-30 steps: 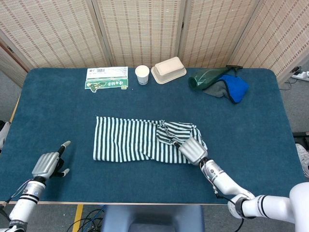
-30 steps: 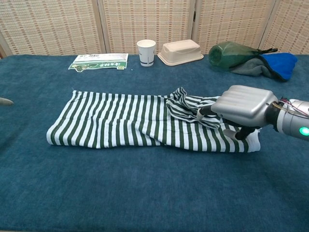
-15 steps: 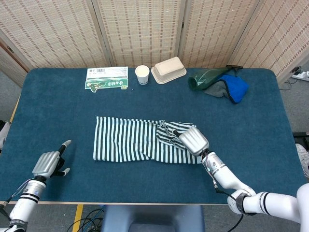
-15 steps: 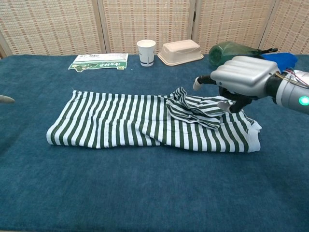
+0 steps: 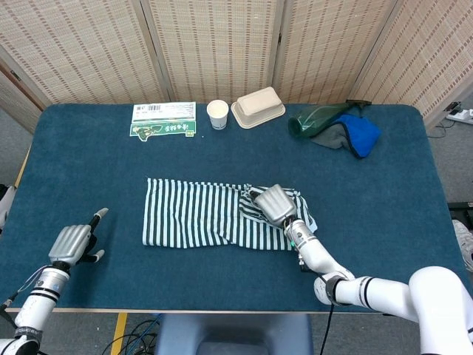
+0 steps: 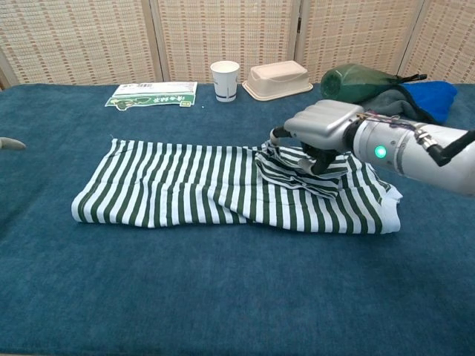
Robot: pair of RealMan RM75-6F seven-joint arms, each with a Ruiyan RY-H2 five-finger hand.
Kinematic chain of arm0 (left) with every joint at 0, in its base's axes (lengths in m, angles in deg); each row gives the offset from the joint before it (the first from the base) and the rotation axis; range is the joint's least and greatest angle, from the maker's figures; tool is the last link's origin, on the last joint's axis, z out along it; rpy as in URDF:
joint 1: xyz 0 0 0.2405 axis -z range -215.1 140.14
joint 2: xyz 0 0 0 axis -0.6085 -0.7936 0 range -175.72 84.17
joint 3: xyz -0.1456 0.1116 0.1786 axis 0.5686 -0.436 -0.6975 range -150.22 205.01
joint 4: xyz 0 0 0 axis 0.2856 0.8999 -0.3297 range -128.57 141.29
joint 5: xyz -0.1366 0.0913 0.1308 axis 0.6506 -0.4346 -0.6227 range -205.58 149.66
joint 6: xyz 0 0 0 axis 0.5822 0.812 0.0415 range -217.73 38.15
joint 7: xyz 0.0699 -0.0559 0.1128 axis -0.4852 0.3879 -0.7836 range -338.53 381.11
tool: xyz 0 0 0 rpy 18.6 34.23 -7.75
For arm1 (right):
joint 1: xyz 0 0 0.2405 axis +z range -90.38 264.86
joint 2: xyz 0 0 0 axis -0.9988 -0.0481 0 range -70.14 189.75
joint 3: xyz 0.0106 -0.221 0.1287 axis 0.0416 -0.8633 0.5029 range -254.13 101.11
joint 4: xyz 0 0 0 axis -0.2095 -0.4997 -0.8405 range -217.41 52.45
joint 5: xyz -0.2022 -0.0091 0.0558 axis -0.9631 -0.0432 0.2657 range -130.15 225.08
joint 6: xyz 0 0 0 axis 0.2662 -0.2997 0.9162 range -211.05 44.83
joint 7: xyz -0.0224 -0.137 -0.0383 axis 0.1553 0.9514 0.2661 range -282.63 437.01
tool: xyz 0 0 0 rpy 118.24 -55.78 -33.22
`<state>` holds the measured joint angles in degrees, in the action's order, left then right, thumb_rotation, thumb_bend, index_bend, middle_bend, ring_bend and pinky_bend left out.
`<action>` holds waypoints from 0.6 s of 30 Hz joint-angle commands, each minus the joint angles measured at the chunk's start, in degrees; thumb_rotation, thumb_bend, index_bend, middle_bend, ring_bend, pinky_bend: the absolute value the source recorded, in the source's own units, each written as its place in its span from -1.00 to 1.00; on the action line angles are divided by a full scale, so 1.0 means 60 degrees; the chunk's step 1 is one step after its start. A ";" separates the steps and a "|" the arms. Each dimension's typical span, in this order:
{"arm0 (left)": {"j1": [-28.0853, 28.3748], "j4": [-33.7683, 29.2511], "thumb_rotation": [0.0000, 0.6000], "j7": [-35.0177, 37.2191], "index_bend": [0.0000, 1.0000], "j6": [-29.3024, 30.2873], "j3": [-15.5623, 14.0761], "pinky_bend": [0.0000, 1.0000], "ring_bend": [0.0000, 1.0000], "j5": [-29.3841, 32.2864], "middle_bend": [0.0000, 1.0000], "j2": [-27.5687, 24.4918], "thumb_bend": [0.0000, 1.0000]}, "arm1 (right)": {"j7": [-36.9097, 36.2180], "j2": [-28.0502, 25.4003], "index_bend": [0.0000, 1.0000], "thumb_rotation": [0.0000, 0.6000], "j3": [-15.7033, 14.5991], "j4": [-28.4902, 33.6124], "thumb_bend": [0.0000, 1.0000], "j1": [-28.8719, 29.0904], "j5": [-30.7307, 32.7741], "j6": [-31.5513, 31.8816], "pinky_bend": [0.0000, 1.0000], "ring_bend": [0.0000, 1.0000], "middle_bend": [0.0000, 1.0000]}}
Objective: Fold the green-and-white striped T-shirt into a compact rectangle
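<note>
The green-and-white striped T-shirt (image 5: 196,214) (image 6: 185,189) lies as a long band across the middle of the blue table (image 5: 89,170), with a crumpled bunch of fabric (image 6: 297,167) on its right half. My right hand (image 5: 273,203) (image 6: 320,127) hovers palm down over that bunch. Its fingertips touch the folds and its thumb sticks out to the left. I see no fabric gripped. My left hand (image 5: 72,244) rests near the table's front left edge, away from the shirt, holding nothing. Only one of its fingertips (image 6: 9,142) shows in the chest view.
Along the far edge stand a green-and-white carton (image 5: 163,119), a paper cup (image 5: 217,114), a beige lidded container (image 5: 258,106), a green bottle (image 5: 318,117) and a blue-and-grey cloth (image 5: 355,134). Bare blue cloth surrounds the shirt.
My right hand left the shirt's right front corner, rose, moved left and away, then came down over the crumpled bunch. The left hand has barely shifted.
</note>
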<state>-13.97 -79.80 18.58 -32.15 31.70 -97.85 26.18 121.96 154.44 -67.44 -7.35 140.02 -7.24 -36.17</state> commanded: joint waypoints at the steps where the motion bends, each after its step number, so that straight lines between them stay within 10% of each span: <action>1: 0.0092 0.0130 1.00 0.0024 -1.00 -0.0041 0.0030 0.78 0.72 -0.0114 0.89 0.0030 -0.41 | 0.0122 0.0090 -0.67 1.00 -0.0217 0.0047 0.08 0.0095 0.0032 -0.0129 1.00 1.00 0.79; 18: 0.1254 0.2855 1.00 0.1349 -0.71 0.0197 0.0035 0.76 0.70 -0.2489 0.88 0.1077 -0.41 | -0.0762 -0.1916 -0.67 1.00 -0.0467 0.2649 0.08 -0.0599 -0.1245 0.1472 1.00 1.00 0.79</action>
<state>-8.38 -67.99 23.39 -32.25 32.41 -108.45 30.01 118.99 146.00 -70.24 5.37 137.99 -12.33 -29.35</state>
